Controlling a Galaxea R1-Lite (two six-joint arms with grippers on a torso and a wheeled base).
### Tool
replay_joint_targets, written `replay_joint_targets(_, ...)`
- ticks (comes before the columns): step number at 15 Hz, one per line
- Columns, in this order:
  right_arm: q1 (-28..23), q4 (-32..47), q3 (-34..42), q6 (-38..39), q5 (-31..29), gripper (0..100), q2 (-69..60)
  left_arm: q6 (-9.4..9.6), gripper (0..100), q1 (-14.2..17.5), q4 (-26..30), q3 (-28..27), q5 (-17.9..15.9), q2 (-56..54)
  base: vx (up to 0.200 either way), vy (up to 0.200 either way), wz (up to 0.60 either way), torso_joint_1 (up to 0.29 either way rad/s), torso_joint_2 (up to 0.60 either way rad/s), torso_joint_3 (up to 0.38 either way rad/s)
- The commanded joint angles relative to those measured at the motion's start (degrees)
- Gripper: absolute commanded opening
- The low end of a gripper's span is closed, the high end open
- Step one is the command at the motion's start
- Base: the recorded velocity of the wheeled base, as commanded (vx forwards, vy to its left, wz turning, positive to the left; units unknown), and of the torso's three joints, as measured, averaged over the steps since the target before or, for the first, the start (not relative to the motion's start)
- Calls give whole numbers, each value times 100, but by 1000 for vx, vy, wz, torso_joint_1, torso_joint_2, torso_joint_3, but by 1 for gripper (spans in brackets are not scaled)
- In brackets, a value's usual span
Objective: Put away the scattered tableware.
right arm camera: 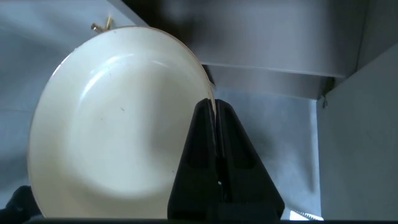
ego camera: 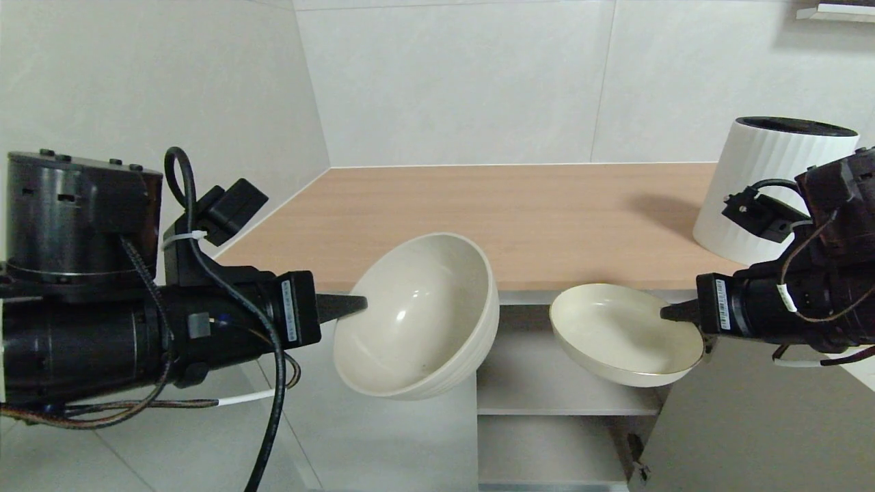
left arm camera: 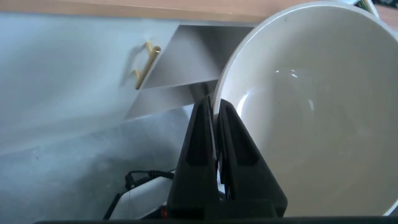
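Your left gripper (ego camera: 357, 303) is clamped on the rim of the deep cream ceramic bowl (ego camera: 417, 328). Your right gripper (ego camera: 668, 313) pinches the shallow cream ceramic dish (ego camera: 618, 335) likewise. Both hang before the open grey cabinet (ego camera: 567, 410). Expect rigid, slippery, breakable ware, so grip firmly at the rims.

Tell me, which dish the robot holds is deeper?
The bowl in the left hand. It is deep with tall round sides; the plate in the right hand is shallow.
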Motion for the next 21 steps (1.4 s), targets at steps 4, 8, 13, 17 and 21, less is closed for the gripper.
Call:
replay_joint_targets(4, -36, -48, 5, 1, 4, 0, 147, 8, 0, -21, -4, -9, -10, 149, 0, 0, 0, 0, 0, 0)
replay_joint_targets(8, -36, -144, 5, 1, 4, 0, 208, -1, 0, -13, -153, 0, -1, 255, 0, 0, 0, 0, 0, 0)
replay_joint_targets(13, -36, -162, 14, 1, 4, 0, 270, -1, 0, -21, -153, 0, -1, 272, 0, 0, 0, -121, 363, 231)
replay_joint_targets(17, -36, -162, 14, 1, 4, 0, 287, -1, 0, -21, -162, 0, -1, 325, 0, 0, 0, -135, 458, 316)
replay_joint_targets(21, -36, -162, 14, 1, 4, 0, 322, -1, 0, -21, -162, 0, -1, 343, 0, 0, 0, -77, 393, 298)
